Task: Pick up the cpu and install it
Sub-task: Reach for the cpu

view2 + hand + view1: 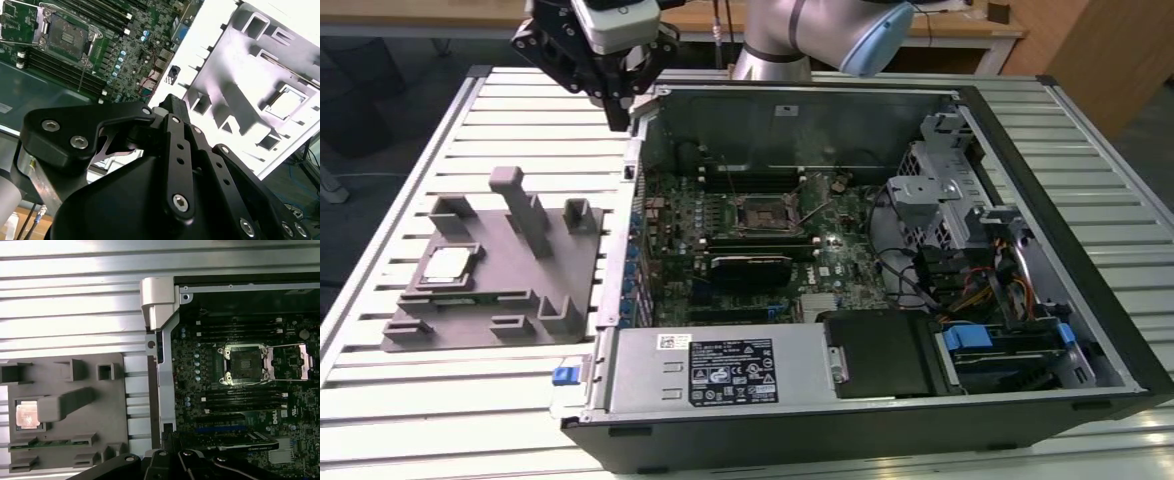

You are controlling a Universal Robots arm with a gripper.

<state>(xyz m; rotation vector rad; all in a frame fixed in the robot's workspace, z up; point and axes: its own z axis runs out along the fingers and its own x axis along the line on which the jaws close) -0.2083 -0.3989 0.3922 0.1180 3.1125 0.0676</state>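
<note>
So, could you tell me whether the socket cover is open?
Open: the cover is swung aside, the socket bare; the cpu lies in its holder.

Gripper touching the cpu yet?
Apart. The exterior view shows the gripper up by the computer case corner, while the cpu lies in the grey holder, a wide gap between them.

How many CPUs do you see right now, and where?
1. The cpu sits in a recess of the grey holder, at the exterior view's left of the open computer case. The motherboard socket looks empty. Parts of the case interior are hidden.
</note>
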